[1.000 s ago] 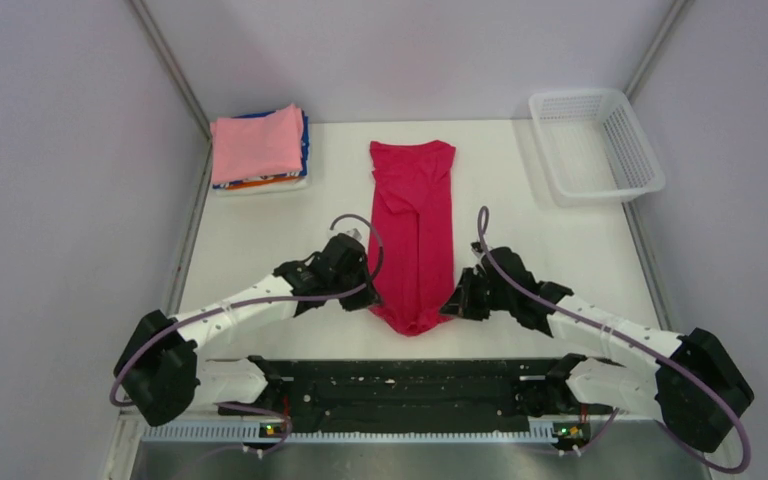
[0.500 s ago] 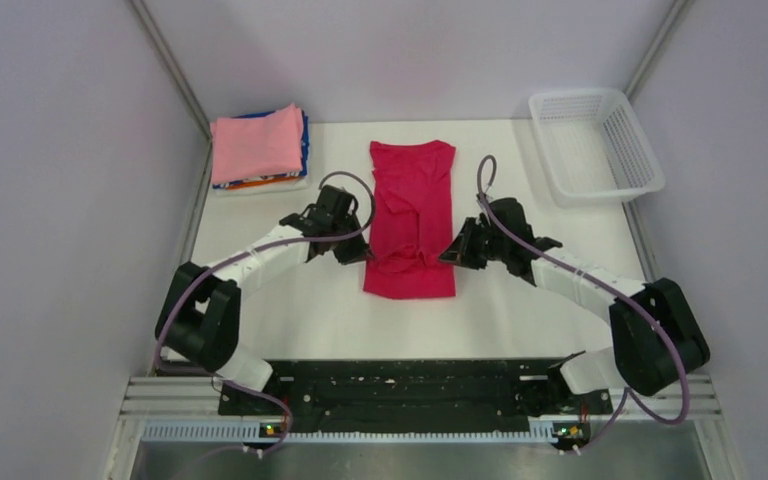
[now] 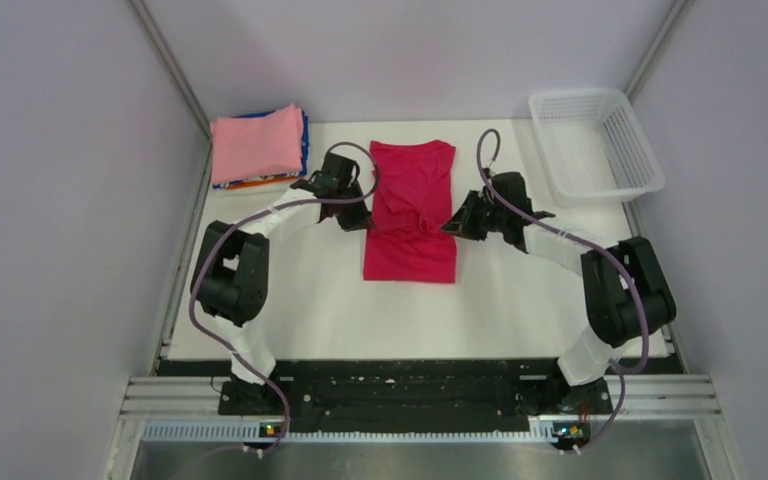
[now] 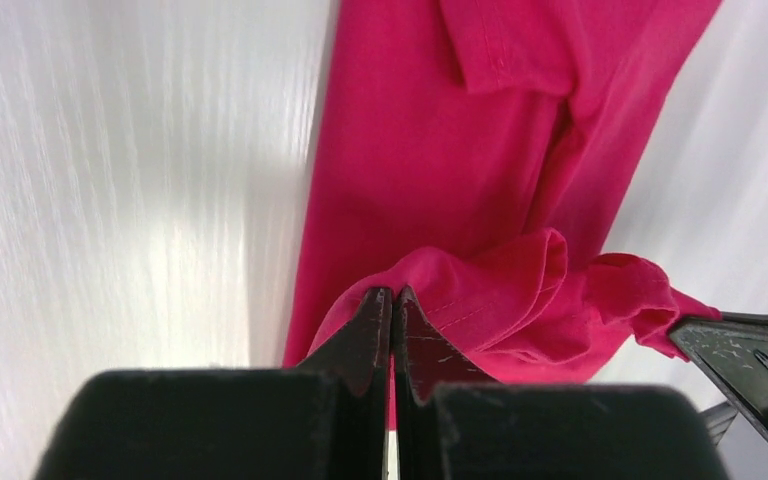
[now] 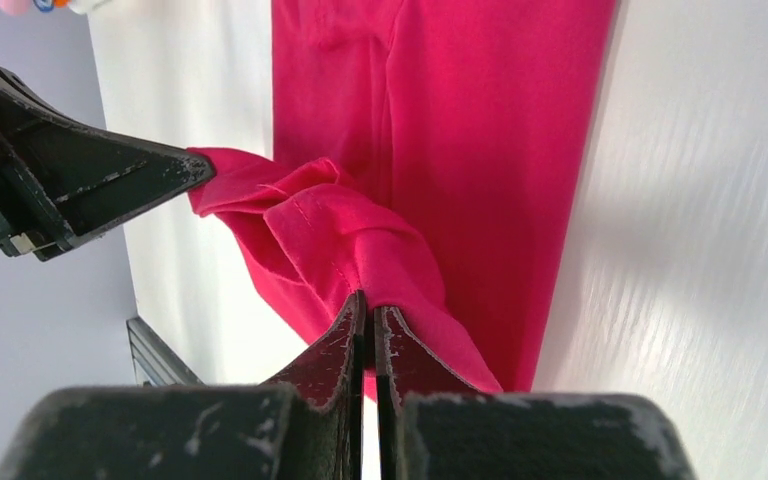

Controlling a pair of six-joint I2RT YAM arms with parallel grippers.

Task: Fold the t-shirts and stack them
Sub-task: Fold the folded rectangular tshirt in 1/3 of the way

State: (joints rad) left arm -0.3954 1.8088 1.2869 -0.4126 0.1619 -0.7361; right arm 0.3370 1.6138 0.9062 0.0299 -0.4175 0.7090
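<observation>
The crimson-red t-shirt (image 3: 412, 215) lies lengthwise at the table's middle, its near end folded up over itself. My left gripper (image 3: 364, 222) is shut on the lifted hem at the shirt's left edge; the pinched cloth shows in the left wrist view (image 4: 480, 300). My right gripper (image 3: 452, 226) is shut on the hem at the right edge, and the right wrist view shows the fold (image 5: 360, 240) held above the flat cloth. The light pink t-shirt (image 3: 257, 143) tops a folded stack at the back left, with blue, orange and white edges under it.
A white mesh basket (image 3: 595, 143) stands at the back right. Grey walls close in the table on the left, back and right. The black rail (image 3: 400, 385) runs along the near edge.
Both grippers have carried the shirt's near hem away from me, from the near edge up toward the shirt's middle. The shirt now lies shorter, doubled over.
</observation>
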